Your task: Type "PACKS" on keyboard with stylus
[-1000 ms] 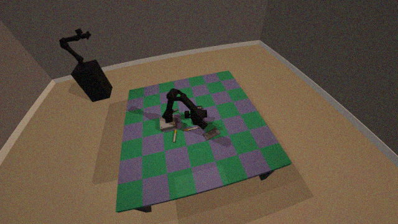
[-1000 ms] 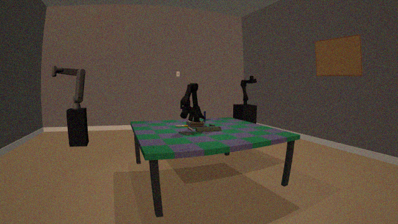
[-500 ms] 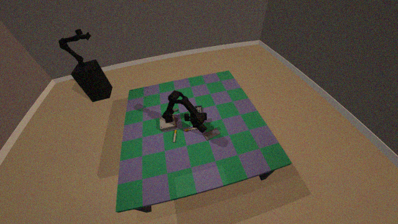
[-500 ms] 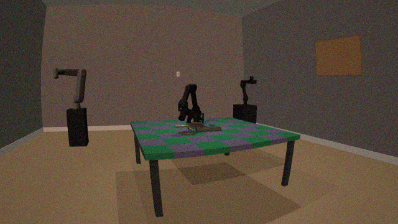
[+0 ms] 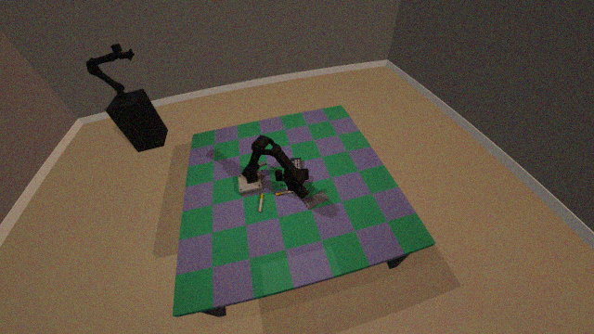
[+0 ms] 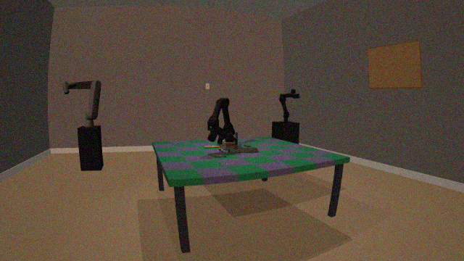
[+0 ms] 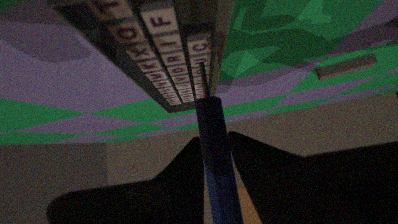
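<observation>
From where I stand over the table [image 5: 303, 227] [image 6: 254, 167], a spare arm [image 5: 104, 70] on a black box [image 5: 136, 121] stands well off to the claw's left, past the table edge. Nearer on that side come the working arm's pale base [image 5: 243, 187], a yellow-and-white stick [image 5: 261, 204] and, closer to the claw, another stick [image 5: 283, 193] lying crosswise. The claw [image 5: 303, 191] [image 6: 232, 139] [image 7: 214, 140] itself is pinching the blue stylus [image 6: 236, 137] [image 7: 215, 125] between its fingers. Seen along the wrist, the keyboard [image 5: 297, 161] [image 7: 215, 75] stretches out ahead and mostly left of the claw, the stylus's thin tip over the row with C and U, whether touching I can't tell; a brown block [image 7: 346, 67] lies farther right
</observation>
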Controlling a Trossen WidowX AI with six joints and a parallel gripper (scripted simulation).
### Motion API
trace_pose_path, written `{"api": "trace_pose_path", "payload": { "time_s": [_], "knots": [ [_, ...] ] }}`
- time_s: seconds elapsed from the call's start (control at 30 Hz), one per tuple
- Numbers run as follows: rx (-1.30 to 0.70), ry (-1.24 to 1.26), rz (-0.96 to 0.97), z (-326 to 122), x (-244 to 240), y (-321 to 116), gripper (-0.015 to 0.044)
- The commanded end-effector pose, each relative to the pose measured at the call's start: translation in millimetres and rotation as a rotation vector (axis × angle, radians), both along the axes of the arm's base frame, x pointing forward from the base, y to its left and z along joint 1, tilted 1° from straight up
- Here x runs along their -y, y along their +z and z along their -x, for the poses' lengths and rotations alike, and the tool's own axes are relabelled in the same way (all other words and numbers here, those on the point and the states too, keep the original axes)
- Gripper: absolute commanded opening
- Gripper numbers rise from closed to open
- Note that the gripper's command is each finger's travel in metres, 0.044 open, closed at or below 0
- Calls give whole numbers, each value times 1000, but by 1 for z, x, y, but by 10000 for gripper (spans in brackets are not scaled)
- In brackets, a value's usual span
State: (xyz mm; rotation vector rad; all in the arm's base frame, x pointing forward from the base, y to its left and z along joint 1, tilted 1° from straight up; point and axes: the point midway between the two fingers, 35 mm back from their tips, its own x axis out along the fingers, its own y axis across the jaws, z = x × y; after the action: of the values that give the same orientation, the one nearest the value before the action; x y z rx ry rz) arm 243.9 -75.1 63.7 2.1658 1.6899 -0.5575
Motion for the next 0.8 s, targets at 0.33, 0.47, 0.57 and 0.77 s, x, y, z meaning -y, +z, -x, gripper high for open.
{"api": "trace_pose_path", "payload": {
  "time_s": [0.33, 0.47, 0.57, 0.77],
  "knots": [
    [2, 4, 1, 0, 0, -8, 81],
    [2, 4, 1, 0, 0, -10, 81],
    [2, 4, 1, 0, 0, -11, 81],
    [2, 4, 1, 0, 0, -14, 81]
  ]
}}
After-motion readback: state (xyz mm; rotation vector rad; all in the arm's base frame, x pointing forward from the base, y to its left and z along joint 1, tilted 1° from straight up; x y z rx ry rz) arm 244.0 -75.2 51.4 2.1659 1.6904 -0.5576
